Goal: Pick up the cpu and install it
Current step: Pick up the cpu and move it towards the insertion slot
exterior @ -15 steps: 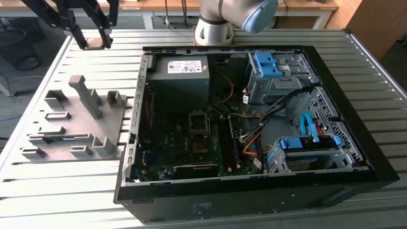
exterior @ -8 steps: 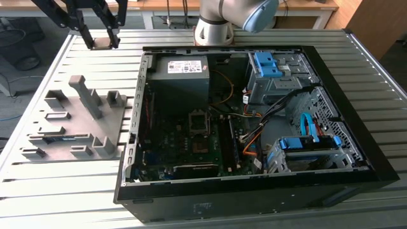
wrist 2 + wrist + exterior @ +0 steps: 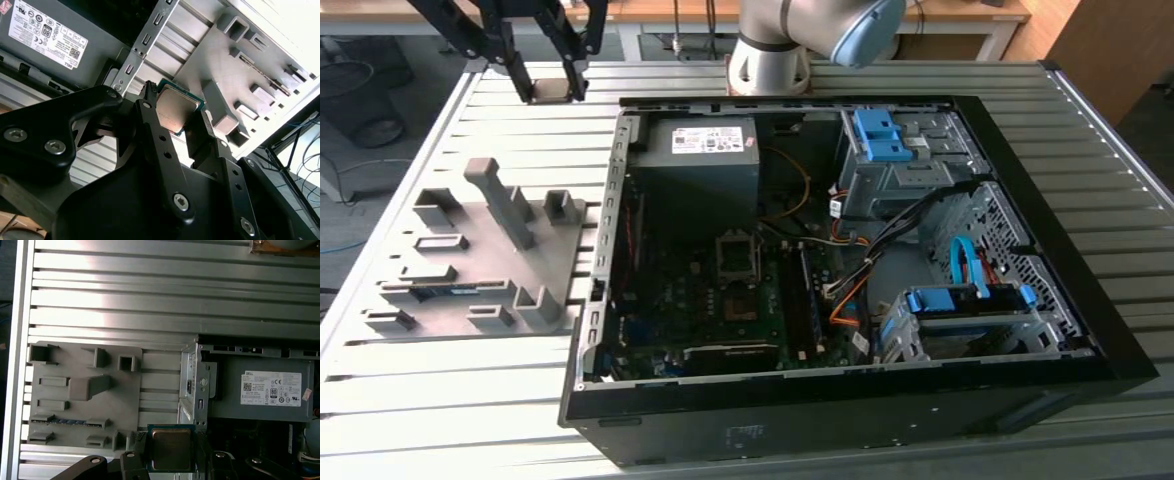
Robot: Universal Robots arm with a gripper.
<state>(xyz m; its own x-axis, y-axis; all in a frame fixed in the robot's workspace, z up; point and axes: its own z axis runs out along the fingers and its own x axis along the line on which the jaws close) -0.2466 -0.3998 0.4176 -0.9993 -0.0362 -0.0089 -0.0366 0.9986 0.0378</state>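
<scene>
The cpu [image 3: 551,89], a small flat square chip with a silvery top, hangs high above the slatted table beyond the far left corner of the open computer case [image 3: 1067,250]. My gripper [image 3: 548,84] is shut on it, one black finger at each side. In both wrist views the cpu [image 3: 177,107] [image 3: 171,448] sits clamped between the fingers [image 3: 151,125] [image 3: 134,460]. The empty processor socket [image 3: 736,258] lies on the motherboard in the middle of the case, well away from the gripper.
A grey holder plate [image 3: 480,250] with several upright blocks lies at the exterior view's left of the case, a memory stick [image 3: 454,290] in one slot. The grey power-supply box [image 3: 698,150] fills the case's far left corner. Blue drive cages [image 3: 887,140] and cables crowd the right side.
</scene>
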